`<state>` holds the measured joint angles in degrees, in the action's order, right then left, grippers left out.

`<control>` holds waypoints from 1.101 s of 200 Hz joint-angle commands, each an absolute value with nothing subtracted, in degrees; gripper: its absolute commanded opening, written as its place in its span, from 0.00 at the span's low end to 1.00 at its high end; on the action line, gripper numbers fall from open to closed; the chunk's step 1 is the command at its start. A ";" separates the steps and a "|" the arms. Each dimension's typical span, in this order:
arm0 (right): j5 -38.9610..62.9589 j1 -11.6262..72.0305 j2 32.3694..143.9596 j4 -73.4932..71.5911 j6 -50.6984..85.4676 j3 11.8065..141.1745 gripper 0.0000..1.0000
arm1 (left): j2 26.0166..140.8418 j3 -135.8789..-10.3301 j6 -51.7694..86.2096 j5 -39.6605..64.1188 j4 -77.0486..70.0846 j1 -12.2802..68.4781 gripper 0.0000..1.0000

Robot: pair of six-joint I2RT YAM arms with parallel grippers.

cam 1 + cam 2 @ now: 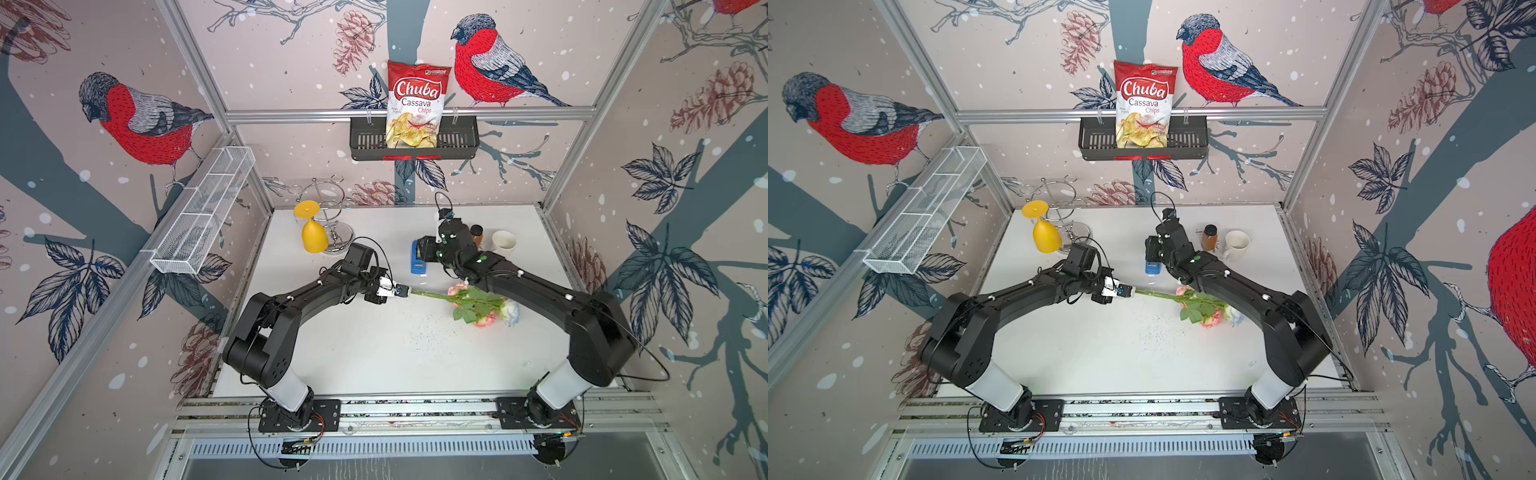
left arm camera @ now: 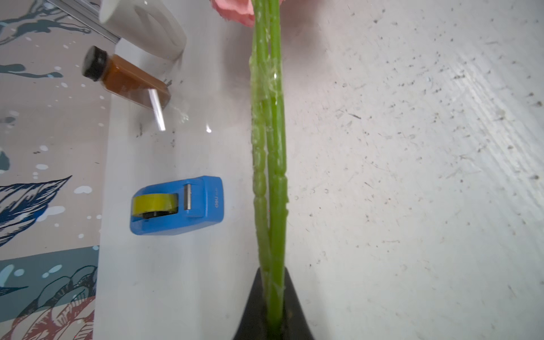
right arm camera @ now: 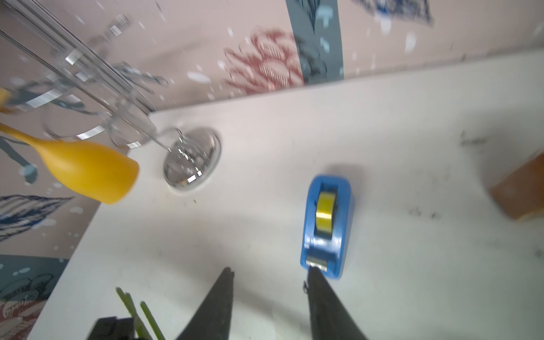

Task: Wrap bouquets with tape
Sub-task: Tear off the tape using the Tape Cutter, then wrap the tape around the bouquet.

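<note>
The bouquet (image 1: 482, 305) is held up over the white table (image 1: 374, 353), its pink and white blooms under the right forearm and its stems (image 2: 269, 147) pointing left. My left gripper (image 1: 401, 290) is shut on the stem ends (image 1: 1148, 293), and its jaws close tightly round them in the left wrist view. The tape sits as a yellowish roll in a blue dispenser (image 1: 417, 259) (image 2: 176, 206) behind the stems. My right gripper (image 3: 270, 270) hangs open high above the table at the dispenser (image 3: 326, 226). One of its fingertips (image 3: 312, 272) is well above the cutter end, and nothing is between them.
A brown spice jar (image 1: 476, 235) and a white mug (image 1: 503, 243) stand right of the dispenser. A yellow goblet (image 1: 313, 237) hangs on a chrome rack (image 1: 332, 199) at the back left. On the back wall a black basket (image 1: 457, 143) holds a chips bag (image 1: 417, 104).
</note>
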<state>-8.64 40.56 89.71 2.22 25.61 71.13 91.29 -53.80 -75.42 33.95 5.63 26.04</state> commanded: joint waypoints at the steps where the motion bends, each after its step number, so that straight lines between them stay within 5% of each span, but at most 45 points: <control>1: -13.27 41.75 83.58 4.52 15.16 72.74 0.51 | 88.32 -54.58 -64.21 38.24 1.78 26.10 0.00; 37: -9.20 43.35 67.28 -6.17 0.02 64.29 0.56 | 82.68 -54.54 -50.64 39.20 -1.98 26.10 0.00; 50: -7.32 44.21 61.42 -11.15 -5.09 59.39 0.68 | 81.01 -54.67 -47.74 39.52 -1.20 26.05 0.00; 78: -4.72 45.99 52.74 -14.34 -11.39 54.28 0.77 | 76.94 -53.66 -40.79 39.08 -2.34 26.10 0.00; 158: 13.86 49.61 32.64 -16.47 -32.83 36.11 0.64 | 64.96 -50.48 -25.29 30.43 -0.85 26.10 0.00; 187: 11.20 49.63 32.35 -16.55 -32.23 32.15 0.54 | 63.01 -51.73 -22.84 31.19 1.85 26.10 0.00; 220: 6.12 48.65 33.71 -26.82 -29.21 25.46 0.56 | 60.74 -53.18 -20.89 31.15 4.07 26.10 0.00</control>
